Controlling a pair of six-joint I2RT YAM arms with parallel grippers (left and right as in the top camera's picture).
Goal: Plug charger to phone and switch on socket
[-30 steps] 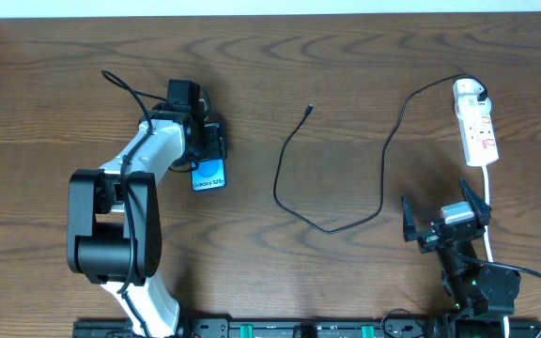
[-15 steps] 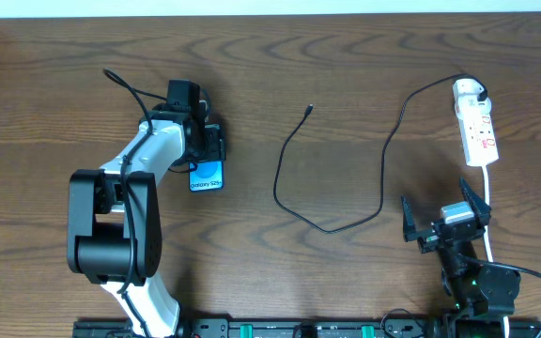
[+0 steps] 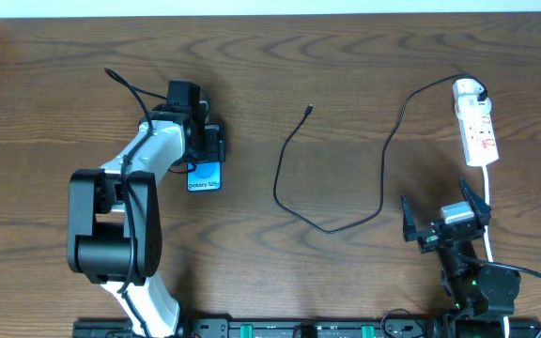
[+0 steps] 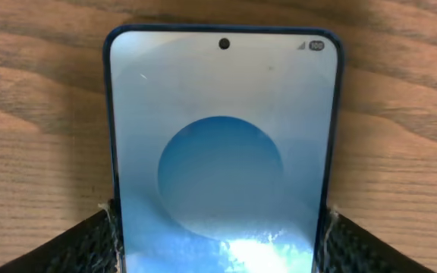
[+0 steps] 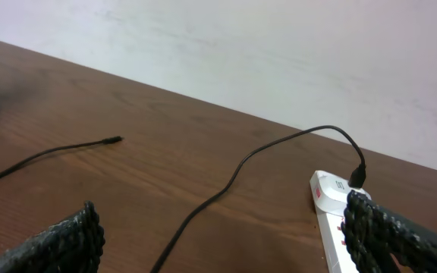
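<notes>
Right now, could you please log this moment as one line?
left gripper: straddling phone, grip unclear | right gripper: open | charger: tip unplugged | socket: untouched

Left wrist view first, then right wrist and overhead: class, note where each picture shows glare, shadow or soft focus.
Left wrist view: white glare washes out the bottom of the phone screen; the table grain is sharp. Right wrist view: flat, even light; the charger tip and the socket read clearly. Overhead view: soft, even light, no hard shadows, nothing blurred.

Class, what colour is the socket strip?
The socket is white with red marks, clearest in the overhead view.
</notes>
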